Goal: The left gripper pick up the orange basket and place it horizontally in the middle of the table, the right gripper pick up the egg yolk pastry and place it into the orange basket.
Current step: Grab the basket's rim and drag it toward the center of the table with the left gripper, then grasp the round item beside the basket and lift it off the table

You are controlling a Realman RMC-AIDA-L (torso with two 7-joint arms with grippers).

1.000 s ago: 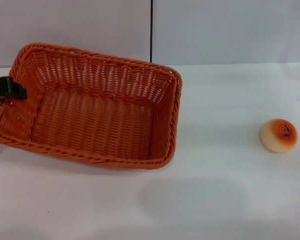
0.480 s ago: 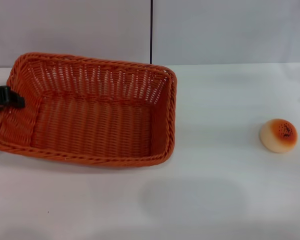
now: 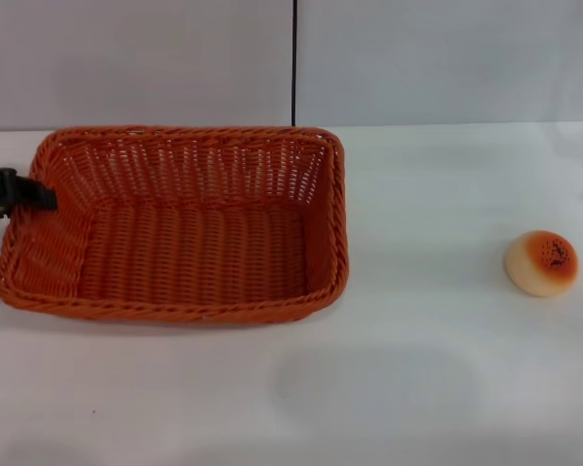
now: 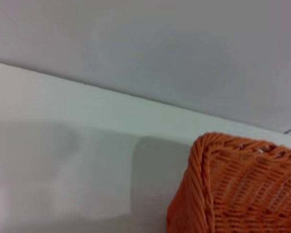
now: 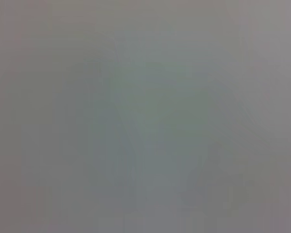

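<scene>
Releasing orange basket (image 3: 185, 243) left rim | left end effector (image 3: 34, 194) opening, level | table (image 3: 447, 388)

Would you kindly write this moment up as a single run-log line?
left gripper: at orange basket left rim | basket: level on table, left of centre | egg yolk pastry: untouched, right side | right gripper: unseen
</scene>
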